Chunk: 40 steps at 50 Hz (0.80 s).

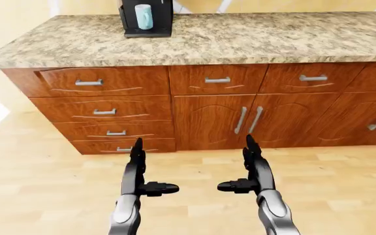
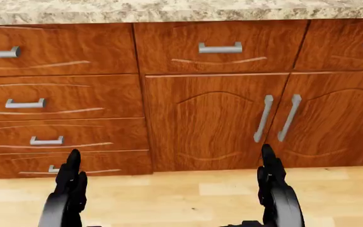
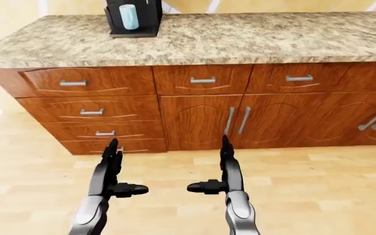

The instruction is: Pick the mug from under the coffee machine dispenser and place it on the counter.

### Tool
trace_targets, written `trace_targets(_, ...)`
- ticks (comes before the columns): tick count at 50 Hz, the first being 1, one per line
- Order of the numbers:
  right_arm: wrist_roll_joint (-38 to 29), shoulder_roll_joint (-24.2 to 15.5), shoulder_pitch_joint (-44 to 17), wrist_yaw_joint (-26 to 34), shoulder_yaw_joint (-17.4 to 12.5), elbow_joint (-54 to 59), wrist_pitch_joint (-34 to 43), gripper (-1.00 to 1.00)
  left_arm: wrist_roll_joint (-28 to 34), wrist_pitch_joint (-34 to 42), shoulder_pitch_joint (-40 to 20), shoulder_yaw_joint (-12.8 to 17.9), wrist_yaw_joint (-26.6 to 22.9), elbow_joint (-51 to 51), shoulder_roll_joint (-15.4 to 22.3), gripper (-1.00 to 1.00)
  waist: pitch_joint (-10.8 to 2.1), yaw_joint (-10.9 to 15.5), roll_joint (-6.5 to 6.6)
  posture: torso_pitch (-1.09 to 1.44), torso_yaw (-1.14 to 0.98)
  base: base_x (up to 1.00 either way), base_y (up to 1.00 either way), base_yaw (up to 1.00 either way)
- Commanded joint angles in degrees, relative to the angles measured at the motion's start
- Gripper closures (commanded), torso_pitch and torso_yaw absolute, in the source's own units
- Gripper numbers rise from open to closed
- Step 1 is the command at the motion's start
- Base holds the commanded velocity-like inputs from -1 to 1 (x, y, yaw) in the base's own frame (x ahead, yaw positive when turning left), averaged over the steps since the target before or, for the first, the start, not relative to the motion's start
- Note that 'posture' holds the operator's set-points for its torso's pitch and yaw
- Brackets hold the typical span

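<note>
Mug (image 1: 143,16) not yet touched: nothing of the task done. Fingers of left hand (image 1: 138,172) and right hand (image 1: 254,169) spread apart, empty, low over the floor, well short of the cabinets (image 1: 217,115). Beyond, on the counter (image 1: 253,36), mug upright under the coffee machine (image 1: 146,18) dispenser. Approach, grasp, placing all left.

Two glossy black three-finger hands, the left hand (image 1: 138,172) and the right hand (image 1: 254,171), sit on smooth silver-grey rounded forearms (image 1: 124,214).
</note>
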Motion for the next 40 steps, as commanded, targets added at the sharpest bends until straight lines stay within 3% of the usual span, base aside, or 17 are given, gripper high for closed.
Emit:
trace_targets(1, 0.02, -0.28, -1.55, 0.37, 0.16, -3.98, -3.22, -1.0, 0.99, -4.89, -2.83, 0.72, 1.52, -2.85, 0.46, -1.0, -0.05, -0.12, -0.45, 0.0, 0.0, 0.0, 0.0, 0.0)
trace_targets(3, -0.6, -0.32, -2.11, -0.48, -0.1, -3.16, -2.56, -1.0, 0.89, -5.17, -3.03, 0.95, 2.38, -3.5, 0.32, -1.0, -3.5, 0.36, -0.09, 0.0, 0.0, 0.0, 0.0, 0.0)
trace_targets(4, -0.89, -0.35, -2.16, -0.64, -0.05, -3.14, -2.43, -1.0, -0.52, -3.8, -2.98, 1.29, 2.47, -4.78, -0.01, -1.0, -3.01, 0.37, -0.12, 0.0, 0.0, 0.0, 0.0, 0.0)
trace_targets(5, -1.34, -0.38, -2.5, -1.1, -0.12, -2.6, -2.7, -1.0, -0.37, -3.13, -3.18, 1.32, 3.05, -5.19, 0.11, -1.0, -1.05, 0.27, -0.38, 0.0, 0.0, 0.0, 0.0, 0.0)
trace_targets(7, -3.86, -0.64, -3.3, -2.98, 0.01, -1.23, -4.09, -1.0, -0.55, -2.41, -2.77, 1.08, 3.69, -6.54, -0.01, -1.0, -4.0, 0.28, -0.47, 0.0, 0.0, 0.0, 0.0, 0.0)
trace_targets(8, -2.9, -0.49, -3.56, -2.67, -0.31, -2.38, -3.2, -1.0, -0.41, -2.41, -2.67, 0.89, 3.54, -6.57, 0.11, -1.0, -4.28, 0.32, -0.46, 0.0, 0.0, 0.0, 0.0, 0.0)
trace_targets(11, -4.2, -0.31, -4.77, -5.83, -1.08, -3.53, -4.11, -1.0, 0.61, -3.26, -3.16, 0.97, 2.36, -6.44, 1.16, -1.0, -4.35, 0.49, -0.28, 0.0, 0.0, 0.0, 0.0, 0.0)
trace_targets(13, -6.18, -1.21, -6.4, -6.71, -0.91, -4.81, -3.69, -1.0, -2.22, 0.67, -3.68, 2.08, 2.3, -8.93, 0.58, -1.0, -4.63, 0.55, -0.13, 0.0, 0.0, 0.0, 0.0, 0.0)
trace_targets(14, -8.12, -2.44, -7.27, -6.85, -1.11, -3.63, -8.8, -1.0, -1.85, 1.39, -4.44, 2.38, 3.01, -10.24, 0.91, -1.0, -4.71, 0.5, -0.09, 0.0, 0.0, 0.0, 0.0, 0.0)
trace_targets(15, -3.91, -2.01, -7.13, -3.22, -1.7, -7.21, -1.89, -1.0, -2.03, 2.25, -4.85, 2.56, 3.16, -11.87, 1.08, -1.0, -4.66, 0.46, -0.06, 0.0, 0.0, 0.0, 0.0, 0.0)
trace_targets(17, -2.39, -2.21, -7.81, -2.25, -2.54, -10.43, -0.56, -1.0, -0.73, 1.73, -5.36, 2.54, 4.36, -14.01, 1.3, -1.0, -4.95, 0.47, -0.12, 0.0, 0.0, 0.0, 0.0, 0.0)
trace_targets(20, 0.12, -4.04, -10.55, -0.41, -4.85, -14.8, 4.91, -1.0, -2.76, 9.55, -7.42, 3.71, 3.42, -19.92, 2.17, -1.0, -5.27, 0.42, -0.24, 0.0, 0.0, 0.0, 0.0, 0.0)
trace_targets(24, 2.38, -6.04, -13.28, 0.11, -7.51, -16.11, 7.95, -1.0, -2.34, 9.93, -9.39, 5.46, 2.72, -18.89, 3.89, -1.0, -5.31, 0.5, -0.36, 0.0, 0.0, 0.0, 0.0, 0.0)
trace_targets(26, 3.2, -7.14, -14.56, 0.13, -8.6, -16.4, 8.36, -1.0, -4.17, 14.03, -11.38, 7.08, 2.75, -21.02, 4.61, -1.0, -5.48, 0.51, -0.31, 0.0, 0.0, 0.0, 0.0, 0.0)
trace_targets(40, 8.28, -18.74, -27.41, 0.13, -15.95, -21.6, 15.9, -1.0, -6.57, 21.73, -26.67, 16.24, 4.92, -24.49, 17.42, -1.0, -4.24, 0.34, -0.14, 0.0, 0.0, 0.0, 0.0, 0.0)
